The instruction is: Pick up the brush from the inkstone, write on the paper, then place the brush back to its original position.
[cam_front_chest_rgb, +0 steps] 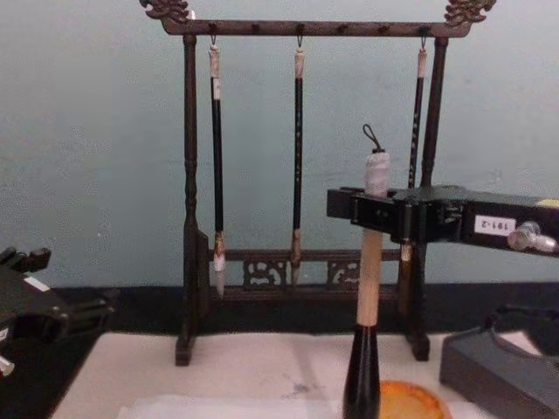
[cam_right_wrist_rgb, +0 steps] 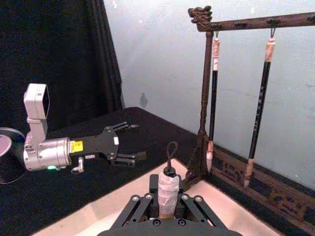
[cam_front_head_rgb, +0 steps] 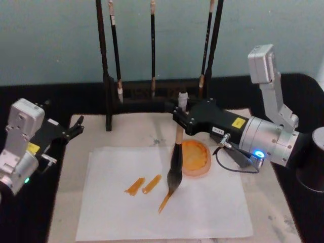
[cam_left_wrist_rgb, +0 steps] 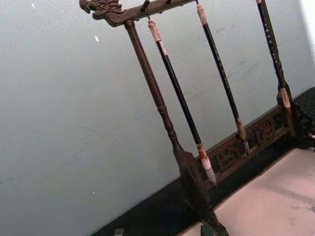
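Brush (cam_front_head_rgb: pixel 175 163) stands upright, right gripper (cam_front_head_rgb: pixel 179 115) clenched high on its handle so its tip meets the paper (cam_front_head_rgb: pixel 116 202). Left gripper (cam_front_head_rgb: pixel 76 127) idles, released.

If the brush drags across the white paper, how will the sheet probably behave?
The paper looks thin and flat, so probably light and floppy. Weight sits only on its far edge and the left hand is off to its side, so the brush in the right hand may drag or wrinkle it.

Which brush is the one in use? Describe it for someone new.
In front of the wooden rack, over the white paper, the right gripper holds the brush upright. It is thick, beige above black, unlike the three thin black brushes hanging behind.
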`<state>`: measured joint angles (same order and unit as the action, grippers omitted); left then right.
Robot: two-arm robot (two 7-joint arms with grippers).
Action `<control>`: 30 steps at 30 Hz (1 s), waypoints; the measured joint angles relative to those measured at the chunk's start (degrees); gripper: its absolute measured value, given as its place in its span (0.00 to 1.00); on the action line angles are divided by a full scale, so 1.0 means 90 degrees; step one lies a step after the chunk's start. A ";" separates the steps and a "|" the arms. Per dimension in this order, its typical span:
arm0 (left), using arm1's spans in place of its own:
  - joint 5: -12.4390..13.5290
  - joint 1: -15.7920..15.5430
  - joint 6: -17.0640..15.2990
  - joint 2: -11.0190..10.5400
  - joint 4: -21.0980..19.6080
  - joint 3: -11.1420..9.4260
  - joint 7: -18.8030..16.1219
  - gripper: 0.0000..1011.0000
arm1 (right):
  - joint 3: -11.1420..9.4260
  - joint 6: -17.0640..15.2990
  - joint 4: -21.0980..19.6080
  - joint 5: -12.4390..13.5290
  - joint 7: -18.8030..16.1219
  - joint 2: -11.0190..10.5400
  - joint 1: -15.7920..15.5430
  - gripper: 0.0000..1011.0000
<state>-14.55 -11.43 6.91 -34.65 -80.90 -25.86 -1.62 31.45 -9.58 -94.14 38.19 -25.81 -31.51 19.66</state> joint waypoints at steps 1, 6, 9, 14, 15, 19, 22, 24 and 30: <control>0.0000 0.0000 0.0000 0.0000 0.0000 0.0000 0.0000 1.00 | -0.0011 -0.0001 0.0003 -0.0010 0.0000 0.0006 -0.0002 0.15; 0.0000 0.0000 0.0000 0.0000 0.0000 0.0000 0.0000 1.00 | -0.0067 -0.0009 0.0007 -0.0064 -0.0014 0.0038 -0.0012 0.15; 0.0000 0.0000 0.0000 0.0000 0.0000 0.0000 0.0000 1.00 | -0.0098 -0.0012 -0.0001 -0.0081 -0.0038 0.0054 -0.0021 0.15; 0.0000 0.0000 0.0000 0.0000 0.0000 0.0000 0.0000 1.00 | -0.0136 -0.0010 -0.0074 -0.0087 -0.0103 0.0073 -0.0045 0.15; 0.0000 0.0000 0.0000 0.0000 0.0000 0.0000 0.0000 1.00 | -0.0137 -0.0008 -0.0090 -0.0090 -0.0112 0.0075 -0.0047 0.15; 0.0000 0.0000 0.0000 0.0000 0.0000 0.0000 0.0000 1.00 | -0.0132 0.0030 -0.0189 -0.0109 -0.0189 0.0086 -0.0065 0.15; 0.0000 0.0000 0.0000 0.0000 0.0000 0.0000 0.0000 1.00 | -0.0112 0.0060 -0.0244 -0.0109 -0.0245 0.0108 -0.0068 0.15; 0.0000 0.0000 0.0000 0.0000 0.0000 0.0000 0.0000 1.00 | -0.0101 0.0078 -0.0264 -0.0106 -0.0275 0.0125 -0.0068 0.15; 0.0000 0.0000 0.0000 0.0000 0.0000 0.0000 0.0000 1.00 | -0.0048 0.0118 -0.0304 -0.0012 -0.0394 0.0196 -0.0058 0.15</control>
<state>-14.55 -11.43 6.91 -34.65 -80.90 -25.86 -1.62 31.02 -8.52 -96.87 38.08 -29.36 -29.74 19.14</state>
